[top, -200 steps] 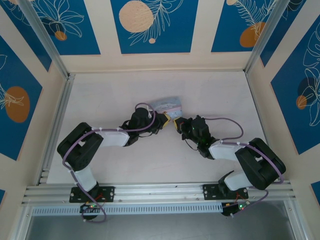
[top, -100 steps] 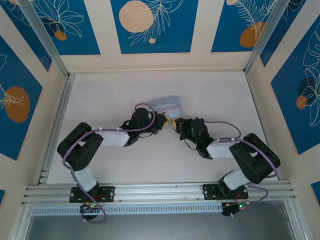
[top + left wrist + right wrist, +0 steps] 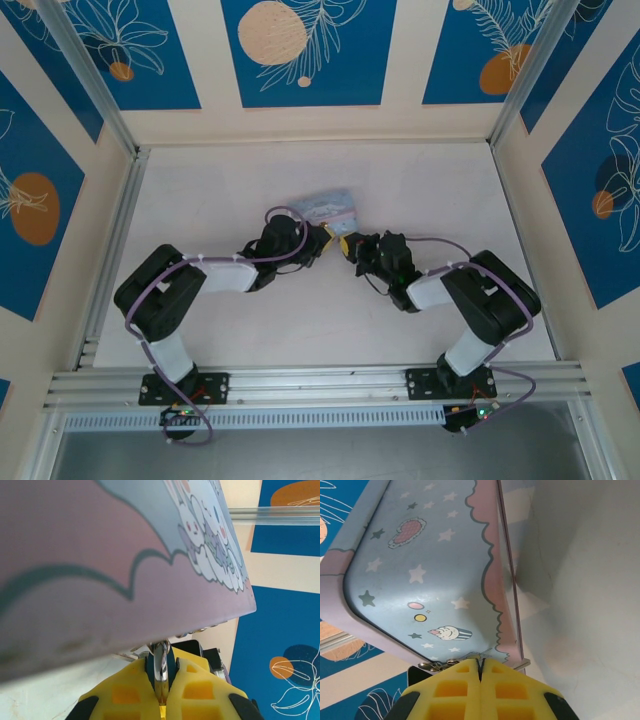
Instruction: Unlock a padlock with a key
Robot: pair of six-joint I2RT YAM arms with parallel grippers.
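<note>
Both grippers meet, closed, at the near edge of the tin [image 3: 325, 206], mid-table [image 3: 220, 180].
Left gripper [image 3: 161, 672]: its yellow fingers [image 3: 192, 687] are drawn in tight on a small silvery metal loop, which reads as the shackle of the padlock [image 3: 161, 661]. The padlock sits just under the tin's lower edge and touches it; its body is largely hidden by the fingers. Right gripper [image 3: 481, 667]: the jaws are pressed together with no gap showing, and whether anything is caught between them cannot be told. Its tips sit against the tin's bottom rim, just beside a small metal clasp [image 3: 435, 666]. In the top view the two grippers face each other tip to tip, nearly touching, and the tin lies tilted just beyond them.
</note>
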